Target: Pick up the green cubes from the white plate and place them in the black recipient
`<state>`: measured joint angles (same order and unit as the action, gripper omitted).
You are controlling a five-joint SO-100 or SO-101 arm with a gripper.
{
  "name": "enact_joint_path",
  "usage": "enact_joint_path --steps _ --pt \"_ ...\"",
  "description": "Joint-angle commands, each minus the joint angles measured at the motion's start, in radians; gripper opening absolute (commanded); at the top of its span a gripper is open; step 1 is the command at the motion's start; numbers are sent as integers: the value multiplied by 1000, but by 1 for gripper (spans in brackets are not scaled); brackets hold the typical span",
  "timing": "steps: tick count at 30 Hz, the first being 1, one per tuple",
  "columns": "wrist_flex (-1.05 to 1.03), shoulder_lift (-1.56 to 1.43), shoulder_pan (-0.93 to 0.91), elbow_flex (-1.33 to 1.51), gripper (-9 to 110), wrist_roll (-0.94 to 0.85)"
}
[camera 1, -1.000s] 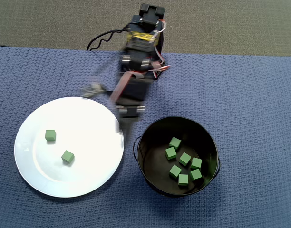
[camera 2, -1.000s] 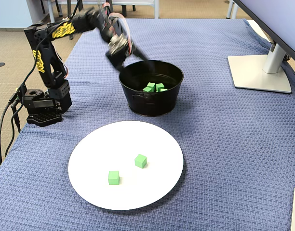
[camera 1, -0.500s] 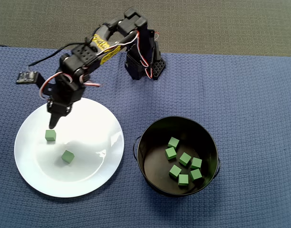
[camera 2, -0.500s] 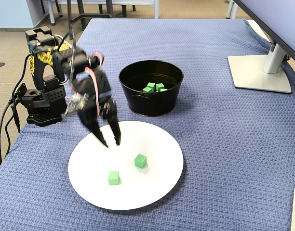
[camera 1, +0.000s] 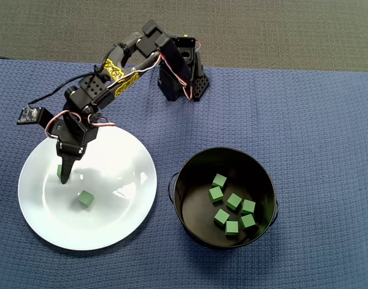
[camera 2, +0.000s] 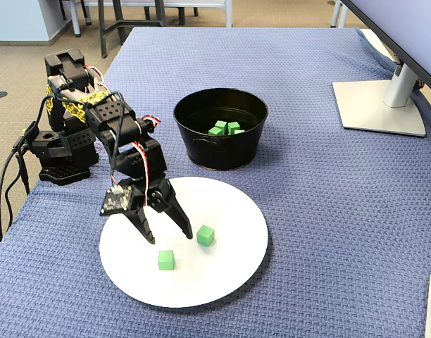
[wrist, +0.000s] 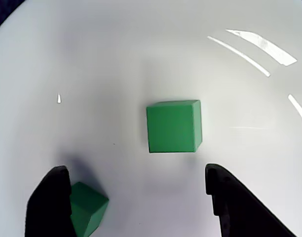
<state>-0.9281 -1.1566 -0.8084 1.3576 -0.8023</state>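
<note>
Two green cubes lie on the white plate (camera 1: 112, 217). In the overhead view one cube (camera 1: 85, 198) lies free and the other (camera 1: 58, 171) is partly hidden under my gripper (camera 1: 64, 176). The wrist view shows one cube (wrist: 173, 126) ahead, in line with the gap, and another cube (wrist: 88, 207) right beside the left finger (wrist: 50, 202). My gripper (wrist: 135, 170) is open and holds nothing. In the fixed view it (camera 2: 170, 237) hovers low over the plate (camera 2: 222, 274) between both cubes (camera 2: 166, 260) (camera 2: 205, 235). The black recipient (camera 1: 190, 174) holds several green cubes (camera 1: 232, 208).
The arm's base (camera 2: 60, 151) stands at the left edge of the blue cloth in the fixed view, behind the plate. A monitor stand (camera 2: 381, 105) is at the far right. The pot (camera 2: 201, 144) sits just beyond the plate.
The arm has swung from beside the pot over to the plate and come down toward the two cubes, its jaws open. Neither cube has moved.
</note>
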Motion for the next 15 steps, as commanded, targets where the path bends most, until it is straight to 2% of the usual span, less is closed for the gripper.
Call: enact_joint_path --steps 1,10,15 --pt "-26 15 -14 -110 35 21" --pt "-115 146 -25 -267 34 29" --pt "-153 207 -21 -319 34 -110"
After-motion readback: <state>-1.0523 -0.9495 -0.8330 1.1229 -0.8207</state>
